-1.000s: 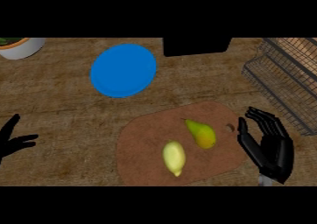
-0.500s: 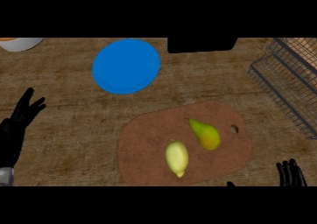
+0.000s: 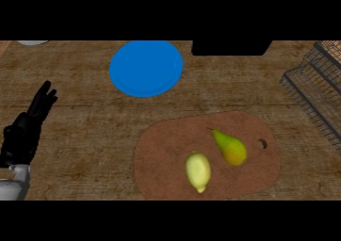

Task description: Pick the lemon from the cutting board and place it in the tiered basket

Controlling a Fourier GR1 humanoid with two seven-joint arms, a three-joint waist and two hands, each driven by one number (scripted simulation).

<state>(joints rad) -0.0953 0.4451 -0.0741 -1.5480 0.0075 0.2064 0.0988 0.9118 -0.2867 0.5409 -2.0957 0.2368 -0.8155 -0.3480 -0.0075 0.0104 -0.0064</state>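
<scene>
A pale yellow lemon (image 3: 198,171) lies on the brown cutting board (image 3: 166,160), toward its lower middle. A green-and-orange pear (image 3: 230,147) lies just right of it on the same board. The dark wire tiered basket (image 3: 323,99) stands at the right edge of the counter. My left hand (image 3: 28,127) shows at the far left, open with straight fingers pointing up, well apart from the board. My right hand does not appear in the view.
A blue plate (image 3: 145,68) sits on the wooden counter above the board. A black box (image 3: 229,47) stands at the top, right of the plate. A pale bottom of a plant pot peeks in at the top left.
The right hand dropped out of view at the lower right. The left hand rose and stretched upward at the left. The whole scene shifted rightward in the view.
</scene>
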